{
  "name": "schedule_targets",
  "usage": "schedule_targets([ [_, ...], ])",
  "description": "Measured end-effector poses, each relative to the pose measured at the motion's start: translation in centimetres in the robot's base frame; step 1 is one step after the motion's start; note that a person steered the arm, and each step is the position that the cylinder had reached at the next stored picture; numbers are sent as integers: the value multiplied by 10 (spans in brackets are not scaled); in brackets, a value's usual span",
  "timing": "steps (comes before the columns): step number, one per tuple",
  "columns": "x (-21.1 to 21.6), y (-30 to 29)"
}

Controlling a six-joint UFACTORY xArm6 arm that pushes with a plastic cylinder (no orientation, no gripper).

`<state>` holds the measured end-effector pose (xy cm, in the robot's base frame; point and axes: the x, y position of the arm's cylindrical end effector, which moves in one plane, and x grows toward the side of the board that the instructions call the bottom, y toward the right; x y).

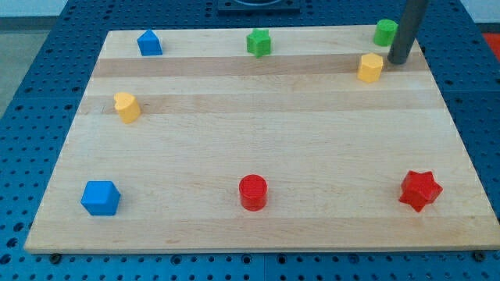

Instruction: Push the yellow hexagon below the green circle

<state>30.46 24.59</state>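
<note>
The yellow hexagon (370, 67) lies near the board's top right corner. The green circle (384, 33) stands just above it and slightly to the right, a short gap between them. My tip (399, 61) is down on the board just right of the yellow hexagon and below right of the green circle, close to both; I cannot tell if it touches the hexagon. The rod rises out of the view's top.
On the wooden board (258, 148): a green star (258, 42) at top middle, a blue triangle block (149, 43) at top left, a yellow block (126, 107) at left, a blue cube (101, 197) at bottom left, a red circle (253, 192) at bottom middle, a red star (420, 190) at bottom right.
</note>
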Motion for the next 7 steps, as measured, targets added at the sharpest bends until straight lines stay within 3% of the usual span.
schedule_targets([
  [1,34,11],
  [3,58,-60],
  [7,18,-87],
])
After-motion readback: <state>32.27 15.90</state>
